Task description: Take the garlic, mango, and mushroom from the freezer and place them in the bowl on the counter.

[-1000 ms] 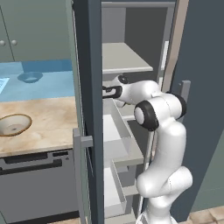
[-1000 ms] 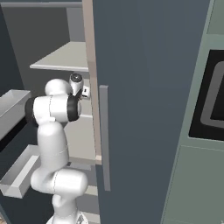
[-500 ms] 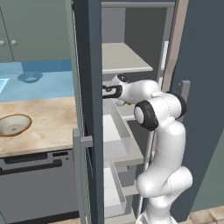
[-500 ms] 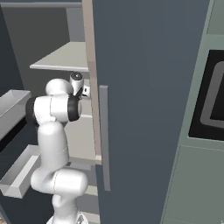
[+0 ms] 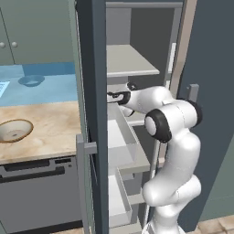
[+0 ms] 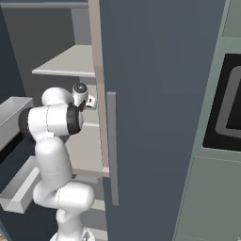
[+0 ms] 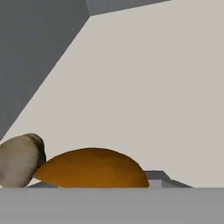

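Arm reaches into the freezer, gripper at mid-shelf level, seen at abt 9 o'clock of the white elbow in left base view. In hand view the mango sits dead ahead at 6 o'clock, orange side up, on the pale shelf. A pale brown-grey lump, prob. the mushroom, touches it at 9 o'clock. Gripper looks part-closed round the mango, but fingertips are hidden, so can't tell if it's a firm hold.

Step in hand, I'd judge: grasping the mango. To do it well: squeeze across the narrow middle, not the sloping end, since smooth skin may slip. Avoid catching the mushroom. Lift a little before pulling back, clear the door bins, then swing twd the bowl on the counter at 9 o'clock.
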